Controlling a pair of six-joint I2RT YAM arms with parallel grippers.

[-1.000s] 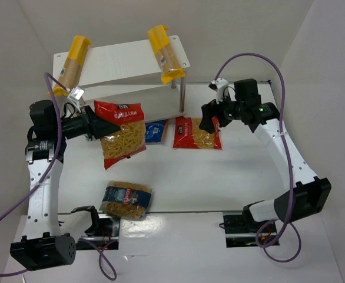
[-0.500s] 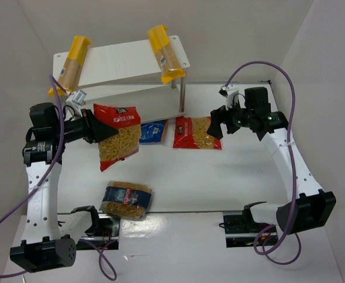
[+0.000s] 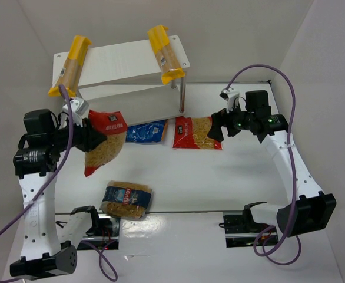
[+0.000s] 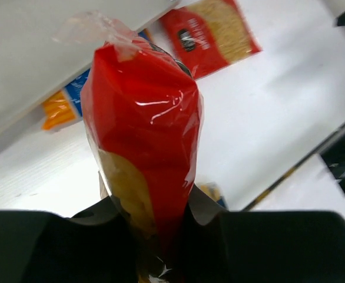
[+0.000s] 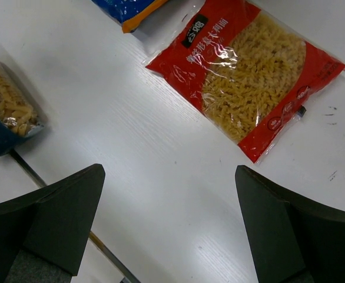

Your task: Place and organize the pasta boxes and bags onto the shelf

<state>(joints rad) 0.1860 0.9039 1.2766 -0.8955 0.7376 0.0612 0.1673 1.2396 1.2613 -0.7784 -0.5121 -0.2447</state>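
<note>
Jaws of my left gripper are pinched tight on one side of a red-topped bag, which hangs clear of the table just in front of the left end of the shelf, its loose yellow pasta slumped toward the low end. On my right gripper the jaws stand wide and hold nothing, hovering beside the second red bag, which lies flat on the table near the shelf's right leg. Both spaghetti boxes already sit on the top board, one at each end, so I judge this bag belongs on the lower board. To do that well, I should bring the bag closer to level before it goes in, because a drooping end would catch the front edge of the board or drag under it. Leading with the free side and sliding it in low between the two boards looks safest, well away from the thin legs and from the box overhanging the left corner. The blue bag with the orange end lies at the shelf's front edge, partly under the board, so I would aim to the left of it. I should let go only once most of the pasta rests on the board. The blue-label bag waits near my bases.
</note>
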